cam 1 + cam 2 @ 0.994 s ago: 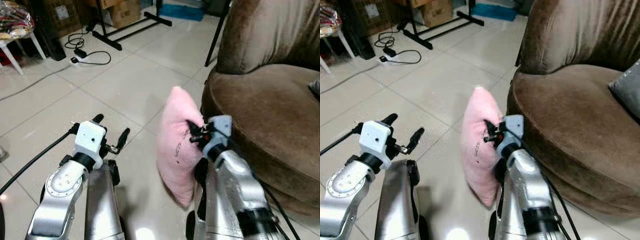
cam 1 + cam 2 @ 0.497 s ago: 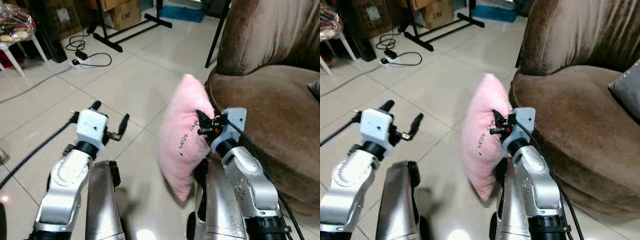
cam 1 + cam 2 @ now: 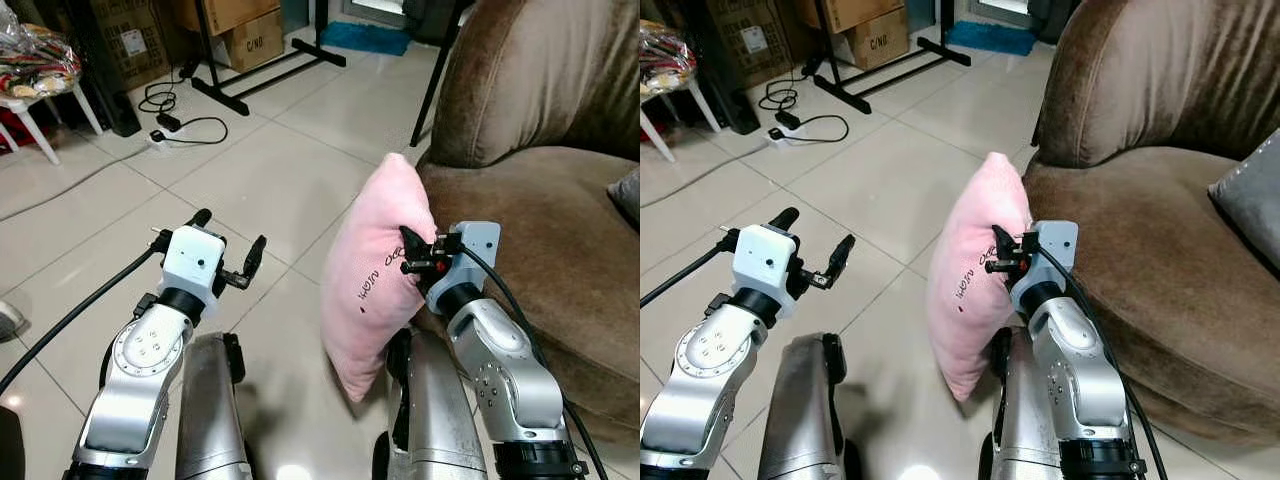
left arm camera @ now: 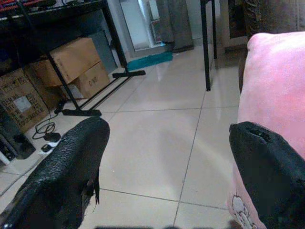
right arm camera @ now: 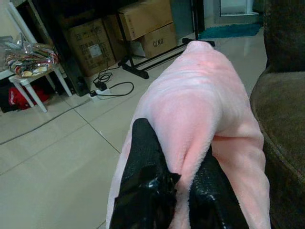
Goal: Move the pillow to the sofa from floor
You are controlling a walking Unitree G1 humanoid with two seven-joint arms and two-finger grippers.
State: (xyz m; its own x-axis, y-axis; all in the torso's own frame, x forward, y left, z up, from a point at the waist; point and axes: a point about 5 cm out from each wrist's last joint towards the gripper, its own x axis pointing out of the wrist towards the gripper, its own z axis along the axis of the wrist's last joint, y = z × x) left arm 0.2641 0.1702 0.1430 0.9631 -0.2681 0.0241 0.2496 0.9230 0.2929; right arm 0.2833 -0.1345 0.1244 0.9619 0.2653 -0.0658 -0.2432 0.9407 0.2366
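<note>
A pink pillow (image 3: 375,270) hangs upright off the floor, pinched along its right edge by my right gripper (image 3: 412,255), which is shut on it. In the right wrist view the two black fingers (image 5: 147,176) squeeze a fold of the pink pillow (image 5: 200,105). The pillow is held right beside the front edge of the brown sofa (image 3: 540,230), level with its seat. My left gripper (image 3: 228,245) is raised to the pillow's left with its fingers open and holding nothing; the left wrist view shows its fingers (image 4: 62,176) spread wide, the pillow (image 4: 276,86) just beyond one of them.
A grey cushion (image 3: 1250,195) lies on the sofa seat at the right. Cardboard boxes (image 3: 235,25), a black stand's legs (image 3: 265,70) and a power strip with cables (image 3: 175,115) sit on the tiled floor behind. A white table (image 3: 40,85) stands at far left.
My right gripper has lifted the pillow higher and closer to the sofa's seat edge. The left arm rose slightly, still open. The camera view shifted a little.
</note>
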